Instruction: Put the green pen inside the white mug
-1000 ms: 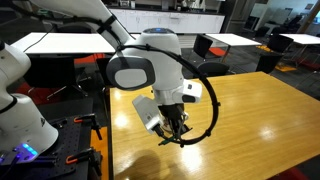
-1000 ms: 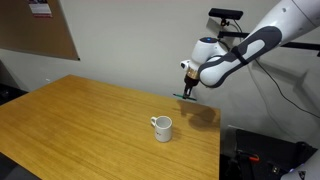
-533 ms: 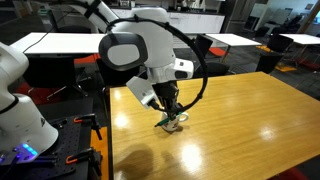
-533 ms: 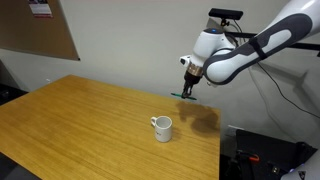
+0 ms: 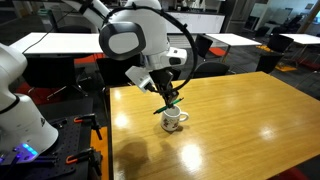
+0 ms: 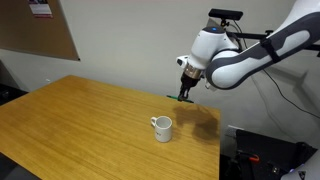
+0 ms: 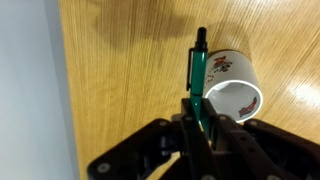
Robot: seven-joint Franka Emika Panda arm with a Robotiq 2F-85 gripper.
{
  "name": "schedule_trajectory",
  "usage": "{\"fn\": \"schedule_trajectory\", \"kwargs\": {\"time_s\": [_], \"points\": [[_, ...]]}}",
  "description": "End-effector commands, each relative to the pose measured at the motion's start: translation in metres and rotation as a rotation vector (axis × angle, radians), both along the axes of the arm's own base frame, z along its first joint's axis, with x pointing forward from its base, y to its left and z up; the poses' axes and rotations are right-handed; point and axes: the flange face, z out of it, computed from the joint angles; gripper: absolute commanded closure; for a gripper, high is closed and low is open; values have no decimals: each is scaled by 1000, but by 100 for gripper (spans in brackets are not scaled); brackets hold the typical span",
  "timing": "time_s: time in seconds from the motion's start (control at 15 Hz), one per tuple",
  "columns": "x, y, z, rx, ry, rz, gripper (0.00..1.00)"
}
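Observation:
My gripper [image 7: 202, 118] is shut on the green pen [image 7: 198, 72], which sticks out ahead of the fingers. In the wrist view the white mug [image 7: 234, 86] lies just right of the pen; it has red and dark markings on its wall. In both exterior views the gripper [image 5: 171, 97] [image 6: 185, 88] holds the pen [image 5: 174, 101] [image 6: 184, 96] in the air. The mug [image 5: 173, 119] [image 6: 162, 127] stands upright on the wooden table [image 6: 90, 125]. In one exterior view the gripper hangs just above the mug; in the other it is up and to the right of it.
The table's edge [image 5: 108, 130] runs along one side, with a white robot base [image 5: 20, 110] and equipment beyond it. A cork board [image 6: 35, 28] hangs on the wall. Other tables and chairs [image 5: 215, 45] stand behind.
The arm has lifted and moved with the pen, so the mug, hidden behind the gripper a second ago, now shows below it. The mug has not moved.

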Motion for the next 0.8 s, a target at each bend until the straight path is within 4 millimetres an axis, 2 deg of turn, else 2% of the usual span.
{"fn": "schedule_trajectory", "kwargs": {"time_s": [0.0, 0.27, 0.73], "points": [[-6, 18, 5, -19, -40, -43, 97], [-5, 35, 5, -43, -75, -67, 97], [-3, 65, 19, -175, -299, -127, 97]]}}
